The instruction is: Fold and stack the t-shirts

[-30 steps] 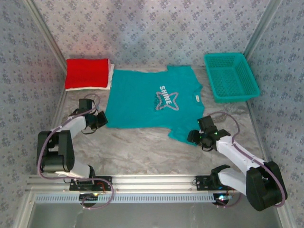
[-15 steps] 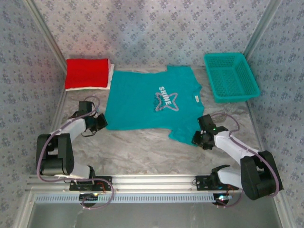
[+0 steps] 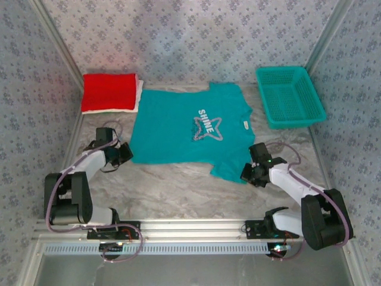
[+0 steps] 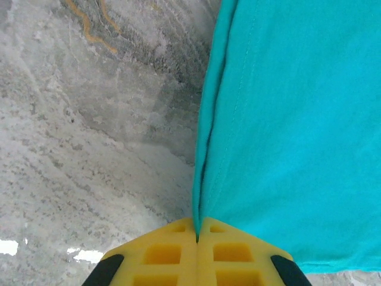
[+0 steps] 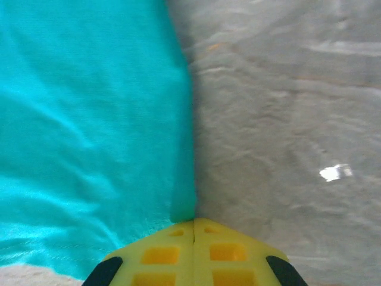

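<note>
A teal t-shirt [image 3: 184, 128] with a white "SHINE" star print lies flat in the middle of the table. My left gripper [image 3: 126, 152] is shut on its near left hem corner; the left wrist view has the yellow fingers [image 4: 161, 253] pressed together with the teal t-shirt's edge [image 4: 286, 119] pinched between them. My right gripper [image 3: 247, 173] is shut on the near right sleeve; in the right wrist view the teal t-shirt [image 5: 89, 119] enters the closed fingers [image 5: 229, 253]. A folded red t-shirt [image 3: 109, 91] lies on a folded white one [image 3: 139, 95] at the back left.
A teal plastic mesh basket [image 3: 290, 95] stands at the back right. Patterned walls close in the table at the back and both sides. Bare grey marble table [image 3: 178, 190] lies between the shirt and the arm bases.
The left gripper has drawn slightly left and to the front with the hem corner. The right gripper shifted a little toward the shirt's sleeve and has now shut on it.
</note>
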`<state>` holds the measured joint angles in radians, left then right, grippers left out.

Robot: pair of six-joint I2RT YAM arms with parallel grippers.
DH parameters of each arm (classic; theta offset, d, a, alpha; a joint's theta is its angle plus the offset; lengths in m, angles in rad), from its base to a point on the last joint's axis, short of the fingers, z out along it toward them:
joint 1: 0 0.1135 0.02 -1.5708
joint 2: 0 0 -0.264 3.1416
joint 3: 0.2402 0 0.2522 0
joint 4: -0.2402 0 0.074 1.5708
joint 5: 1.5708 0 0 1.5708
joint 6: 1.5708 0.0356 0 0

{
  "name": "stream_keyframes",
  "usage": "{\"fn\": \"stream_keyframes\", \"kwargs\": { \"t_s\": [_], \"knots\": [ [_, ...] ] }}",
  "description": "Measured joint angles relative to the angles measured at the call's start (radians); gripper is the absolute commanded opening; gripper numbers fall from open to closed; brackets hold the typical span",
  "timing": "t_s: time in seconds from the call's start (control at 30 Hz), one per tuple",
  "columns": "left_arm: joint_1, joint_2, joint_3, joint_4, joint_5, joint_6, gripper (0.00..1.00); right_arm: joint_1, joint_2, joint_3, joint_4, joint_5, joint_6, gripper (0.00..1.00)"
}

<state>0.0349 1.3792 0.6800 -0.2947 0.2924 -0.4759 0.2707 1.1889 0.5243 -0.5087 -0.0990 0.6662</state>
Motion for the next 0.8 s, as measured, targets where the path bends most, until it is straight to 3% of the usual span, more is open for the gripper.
{"fn": "stream_keyframes", "kwargs": {
  "t_s": [0.4,0.67,0.8],
  "knots": [
    [0.011,-0.153,-0.157,-0.058,0.023,-0.057,0.0,-0.066,-0.176,-0.032,-0.098,-0.116,0.021,0.0],
    [0.012,-0.43,-0.216,-0.163,0.021,-0.134,0.0,-0.089,-0.339,0.014,-0.273,-0.151,0.029,0.0],
    [0.013,-0.496,-0.216,-0.192,0.006,-0.148,0.0,-0.103,-0.361,0.069,-0.303,-0.153,0.023,0.0]
  ]
}}
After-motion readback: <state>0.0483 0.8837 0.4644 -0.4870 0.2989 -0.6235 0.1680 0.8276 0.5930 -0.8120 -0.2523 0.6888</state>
